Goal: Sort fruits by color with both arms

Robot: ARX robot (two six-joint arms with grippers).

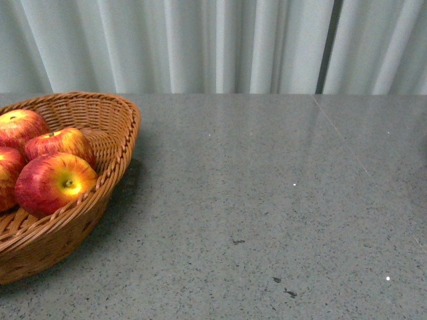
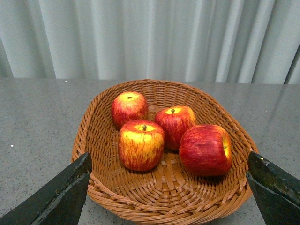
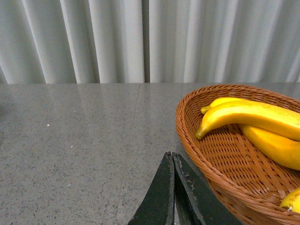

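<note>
Four red apples point(image 2: 141, 144) lay together in a wicker basket point(image 2: 96, 117) on the grey stone table point(image 1: 267, 200). The left gripper point(image 2: 168, 197) hovered just before that basket, jaws spread wide and empty. A second wicker basket point(image 3: 187, 122) held at least three bananas point(image 3: 248, 117). Beside its rim, the right gripper point(image 3: 172, 187) was closed, holding nothing.

Apples in a wicker basket on a grey table

The wicker basket point(image 1: 100, 173) sits at nine o'clock on the speckled grey table point(image 1: 280, 200), holding four red-and-yellow apples point(image 1: 55, 181) clustered touching; pale pleated curtains point(image 1: 213, 43) hang at twelve o'clock.
</note>
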